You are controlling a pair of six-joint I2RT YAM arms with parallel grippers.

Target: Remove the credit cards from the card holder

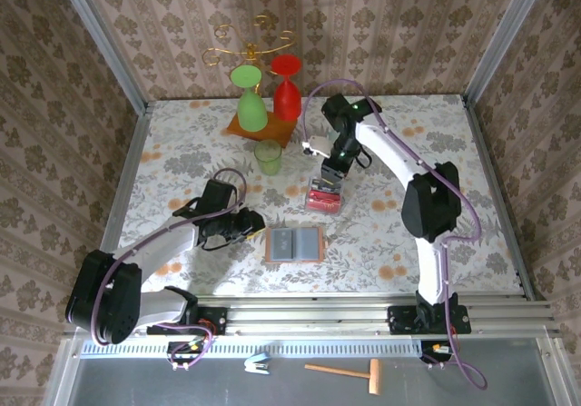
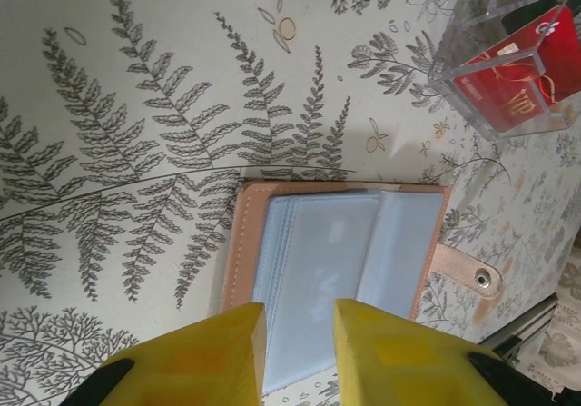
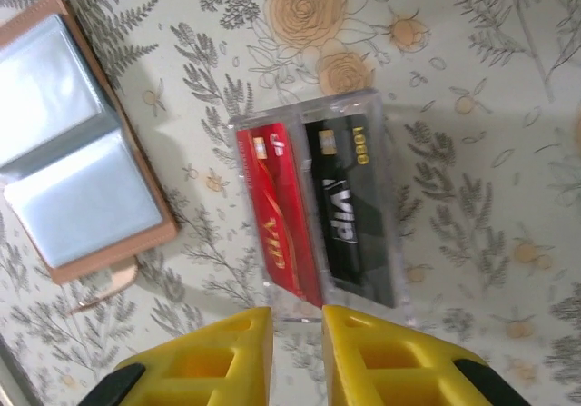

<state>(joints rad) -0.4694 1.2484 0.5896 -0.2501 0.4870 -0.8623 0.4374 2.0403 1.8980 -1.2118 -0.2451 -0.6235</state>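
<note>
My left claw (image 2: pixel 298 311) hangs narrowly parted and empty just beside the left edge of the open card holder (image 2: pixel 336 261), flat on the counter (image 2: pixel 136 106); my right claw (image 3: pixel 297 320), slightly parted, grips nothing above the clear box (image 3: pixel 388 197) just beyond the card holder; the credit cards (image 3: pixel 277 211) lie inside that box.

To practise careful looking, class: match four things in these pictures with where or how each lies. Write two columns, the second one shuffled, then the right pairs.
1 card holder
2 red card
3 green cup
4 wooden mallet

A inside the clear box
B on the grey ledge at the near edge
C open flat on the table
D next to the wooden stand base

Pairs: 1-C, 2-A, 3-D, 4-B
</note>
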